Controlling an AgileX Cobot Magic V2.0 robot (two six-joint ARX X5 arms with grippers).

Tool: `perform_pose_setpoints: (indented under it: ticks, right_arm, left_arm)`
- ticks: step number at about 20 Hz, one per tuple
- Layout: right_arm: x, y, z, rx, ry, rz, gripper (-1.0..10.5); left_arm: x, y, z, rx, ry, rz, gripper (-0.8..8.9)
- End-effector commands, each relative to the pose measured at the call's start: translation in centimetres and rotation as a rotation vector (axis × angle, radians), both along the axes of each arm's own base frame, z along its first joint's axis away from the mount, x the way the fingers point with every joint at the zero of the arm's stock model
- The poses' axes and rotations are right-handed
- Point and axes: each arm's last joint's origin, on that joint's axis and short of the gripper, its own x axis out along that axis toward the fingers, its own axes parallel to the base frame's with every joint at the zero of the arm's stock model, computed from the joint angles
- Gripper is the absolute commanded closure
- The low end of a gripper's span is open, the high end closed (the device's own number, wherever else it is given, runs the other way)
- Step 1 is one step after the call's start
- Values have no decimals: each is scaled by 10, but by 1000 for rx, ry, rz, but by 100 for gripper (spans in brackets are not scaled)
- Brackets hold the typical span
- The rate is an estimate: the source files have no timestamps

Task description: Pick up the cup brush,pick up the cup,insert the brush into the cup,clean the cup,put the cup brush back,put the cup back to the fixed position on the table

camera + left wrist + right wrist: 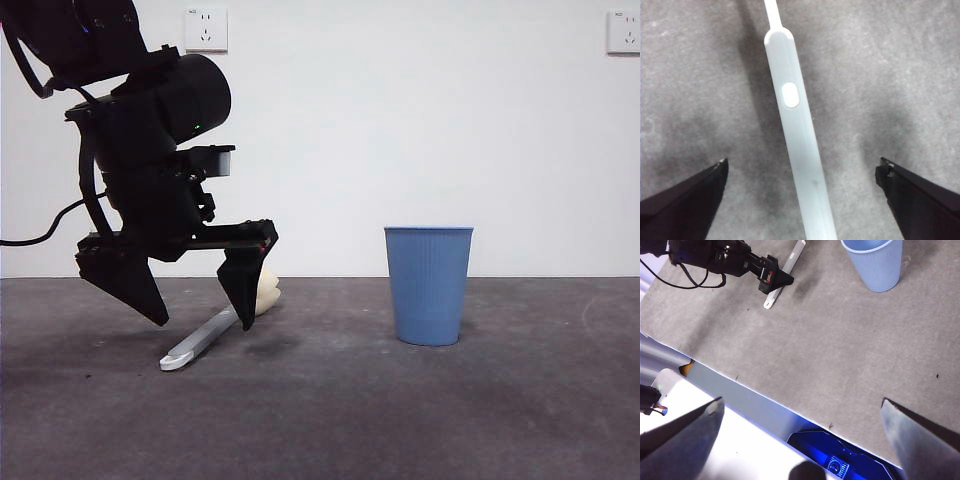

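Observation:
The cup brush lies flat on the table at the left, grey handle toward the front, cream sponge head behind. My left gripper is open and low over it, one jaw on each side of the handle, not touching it. The light blue cup stands upright to the right of centre, apart from the brush. My right gripper is open and empty, held high above the table's near edge; its view shows the cup, the brush and the left arm.
A white wall with two sockets stands behind the table. The table's near edge and a white and blue base show below the right gripper.

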Motion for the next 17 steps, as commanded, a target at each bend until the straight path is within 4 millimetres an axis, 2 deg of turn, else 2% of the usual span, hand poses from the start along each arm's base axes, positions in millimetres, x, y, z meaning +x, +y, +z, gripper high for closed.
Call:
perform_pose_setpoints:
  ticks: [1,2,4,10,11,12,14,17]
  right_arm:
    - [0,0,1,0,-10,-1,321]
    - [0,0,1,0,-10,-1,321]
    - [0,0,1,0,-10,-1,321]
    - [0,0,1,0,-10,-1,321]
    - [0,0,1,0,-10,-1,321]
    - [0,0,1,0,-10,-1,321]
    - [0,0,1,0,-10,-1,321]
    - [0,0,1,0,-10,-2,321]
  left_arm:
    - [-2,-1,-5,6,31,24,320]
    - [-4,-2,-6,11,40,22,322]
    - [-6,-4,-7,20,54,16,401]
    - [-11,-12,-20,36,115,25,416]
    - [-12,-13,-20,34,114,23,467]
    - [-12,-15,-20,31,111,18,579]
    - [-13,-16,-20,28,112,13,736]
    - [-15,-15,-19,37,125,11,791]
